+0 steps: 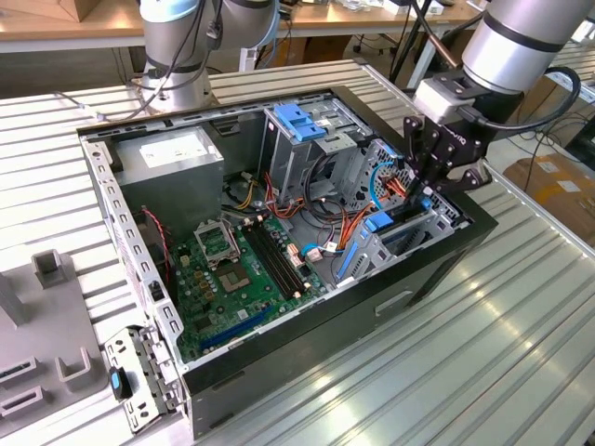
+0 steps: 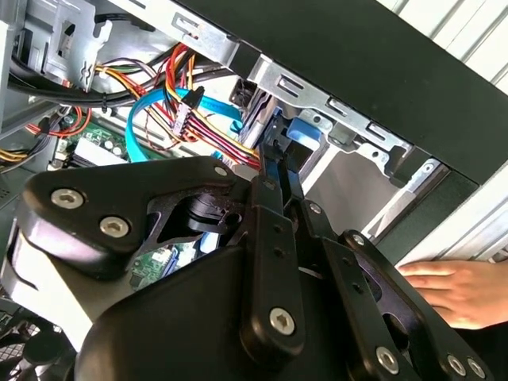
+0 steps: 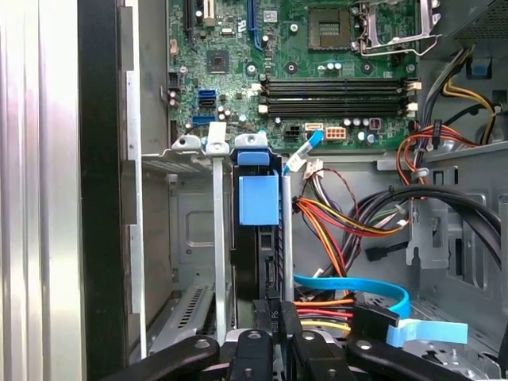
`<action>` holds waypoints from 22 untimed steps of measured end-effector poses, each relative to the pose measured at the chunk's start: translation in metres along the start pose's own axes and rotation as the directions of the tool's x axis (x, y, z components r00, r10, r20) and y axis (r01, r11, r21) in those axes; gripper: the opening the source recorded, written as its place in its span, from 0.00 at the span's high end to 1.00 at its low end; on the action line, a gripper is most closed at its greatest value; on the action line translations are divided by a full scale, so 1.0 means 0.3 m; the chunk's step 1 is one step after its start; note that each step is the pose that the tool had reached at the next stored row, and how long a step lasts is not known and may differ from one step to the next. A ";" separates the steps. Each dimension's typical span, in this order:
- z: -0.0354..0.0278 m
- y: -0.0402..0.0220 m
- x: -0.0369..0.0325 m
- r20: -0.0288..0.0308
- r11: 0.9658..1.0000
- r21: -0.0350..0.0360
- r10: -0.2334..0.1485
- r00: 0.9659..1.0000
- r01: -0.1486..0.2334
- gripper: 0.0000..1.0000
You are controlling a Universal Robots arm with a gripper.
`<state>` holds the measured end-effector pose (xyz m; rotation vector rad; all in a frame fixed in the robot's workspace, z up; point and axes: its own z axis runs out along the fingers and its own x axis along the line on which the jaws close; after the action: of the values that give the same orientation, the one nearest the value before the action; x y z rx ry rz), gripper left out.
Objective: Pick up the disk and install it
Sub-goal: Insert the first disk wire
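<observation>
Inside drive bay: disk [image 3: 258,238] on edge, label unreadable.

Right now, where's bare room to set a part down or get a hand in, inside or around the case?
Free: the ribbed metal table in front of the computer case, and the strip behind it. Inside, the motherboard is open from above, though populated. Crowded: the drive bay corner, where the gripper sits at the disk among cables. A hand rests outside the case.

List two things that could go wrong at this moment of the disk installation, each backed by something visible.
The disk sits edge-on in its bay with the gripper at its end; coloured power wires and a blue data cable crowd beside it and might snag. A person's hand rests on the table beside the case near the arm.
</observation>
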<state>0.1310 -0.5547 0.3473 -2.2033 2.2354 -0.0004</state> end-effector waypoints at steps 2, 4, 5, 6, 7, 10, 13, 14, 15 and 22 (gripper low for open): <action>0.005 0.000 0.000 0.000 1.000 0.000 0.000 1.000 0.000 0.84; 0.008 0.000 0.000 0.000 1.000 0.000 0.000 1.000 0.000 0.84; 0.009 0.000 0.000 0.000 1.000 0.000 0.000 1.000 0.000 0.84; 0.012 0.000 0.000 0.000 1.000 0.000 0.001 1.000 -0.001 0.84; 0.014 0.000 0.000 0.000 1.000 0.000 0.001 1.000 -0.001 0.84; 0.025 0.000 0.000 0.000 1.000 0.000 0.001 1.000 -0.001 0.84; 0.029 0.000 0.000 -0.001 1.000 0.000 0.001 1.000 -0.001 0.84; 0.029 0.000 0.000 0.000 1.000 0.000 0.001 1.000 -0.001 0.84; 0.030 0.000 0.000 0.000 1.000 0.000 0.001 1.000 -0.001 0.84; -0.002 0.000 0.000 0.000 1.000 0.000 0.001 1.000 -0.001 0.76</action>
<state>0.1310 -0.5548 0.3479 -2.2026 2.2360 -0.0005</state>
